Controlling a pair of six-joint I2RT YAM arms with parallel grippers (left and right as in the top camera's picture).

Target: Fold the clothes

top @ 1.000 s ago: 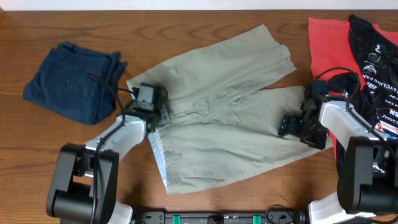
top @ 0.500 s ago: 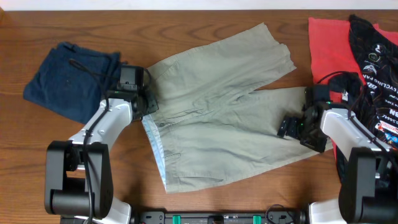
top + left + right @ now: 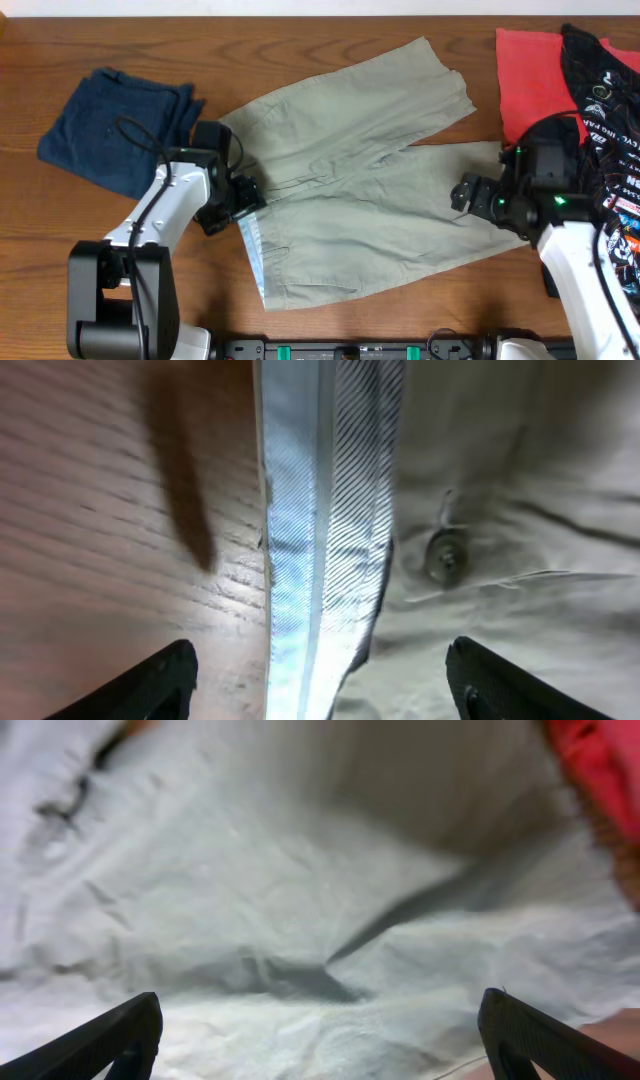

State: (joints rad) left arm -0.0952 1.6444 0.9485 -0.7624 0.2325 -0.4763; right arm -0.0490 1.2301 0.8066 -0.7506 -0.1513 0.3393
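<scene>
Khaki trousers lie spread flat mid-table, legs pointing to the far right. The waistband at the left end is turned over and shows its pale striped lining, with a button beside it. My left gripper hovers over this edge, open, one finger above bare wood and the other above khaki cloth; it holds nothing. My right gripper is open over the near leg's hem, with only wrinkled fabric between its fingers. A navy garment lies folded at the left.
A red garment and a black printed jersey are piled at the right edge, close behind my right arm. Red cloth shows in the corner of the right wrist view. Bare wooden table surrounds the trousers.
My left gripper has opened, letting go of the waistband, and moved toward the front along that edge. My right arm has risen, with its gripper still open.
</scene>
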